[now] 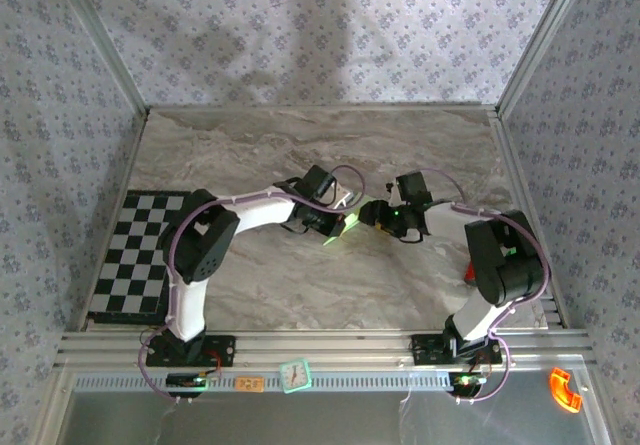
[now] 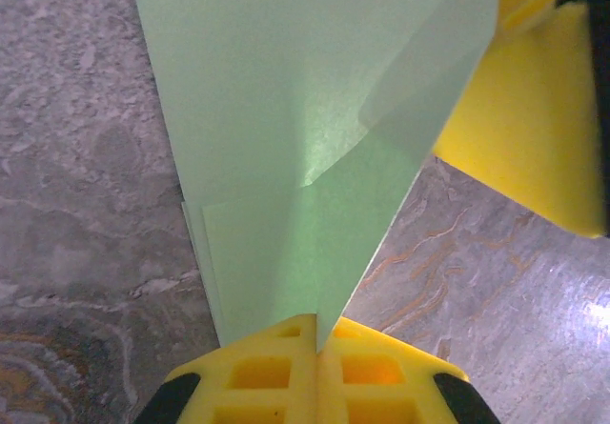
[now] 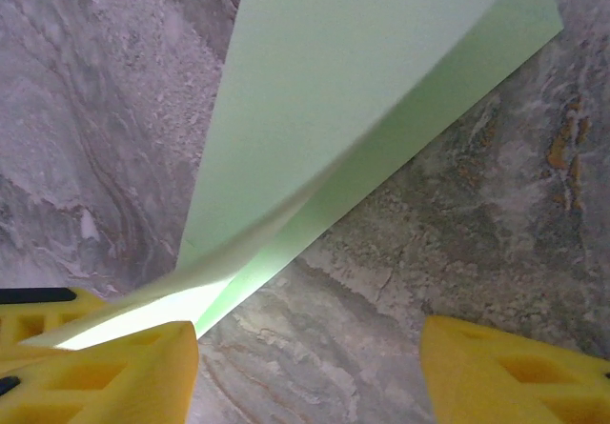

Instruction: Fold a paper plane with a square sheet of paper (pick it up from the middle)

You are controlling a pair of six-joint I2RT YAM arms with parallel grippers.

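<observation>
**Item:** sheet of paper [image 2: 286, 110]. Thin, matte, pale green, folded into overlapping layers with diagonal creases; the outline is tapered.

**Location:** the middle of the grey marbled bench [image 1: 300, 145], between the two grippers.

**Left gripper** [image 2: 315, 333]: the yellow fingers, moulded with square recesses, are pressed together, and the narrow end of the sheet is pinched between them. The long axis runs straight away from this gripper, and the sheet widens toward its far end.

**Right gripper** [image 3: 305, 348]: the yellow fingers [image 3: 105, 372] are spread apart and nothing is clamped. In the right wrist view a curled upper layer is laid over the finger on the left, and the sheet extends up and to the right over the bench.
</observation>
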